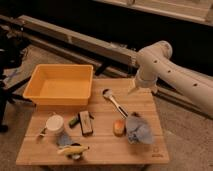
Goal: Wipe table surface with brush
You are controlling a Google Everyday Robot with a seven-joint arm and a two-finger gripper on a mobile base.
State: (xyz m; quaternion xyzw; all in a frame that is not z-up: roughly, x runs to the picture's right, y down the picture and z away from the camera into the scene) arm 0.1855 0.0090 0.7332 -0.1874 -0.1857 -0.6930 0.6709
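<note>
Shows the slim dish brush [116, 105] lying flat and untouched on the far right part of the light-wood bench top [115, 148], round pale head toward the far side, handle slanting near and right toward an orange lump [118, 127] and a crumpled grey-blue cloth [139, 131]. Finds the claw [133, 89], at the end of the white arm [170, 70], hanging over the far right edge of the bench, just beyond the brush head, released and holding nothing. Places a yellow plastic tub [60, 99] at the far left corner, with a tan-topped block [86, 123] with dark sides, a white round container [55, 123] and a yellowish item [75, 149] scattered across the near left. Looks light and stiff, judging by the thin handle, probably smooth and apt to roll or skid under a pinch from above. Suggests gripping mid-handle, across the narrow width, well clear of the head, leaving the bristles free to press on the wood. Calls for a firm clench before any sweeping, given likely twisting of the handle under drag. Leaves wiping not yet begun, with clutter on the near half probably limiting the sweep.
</note>
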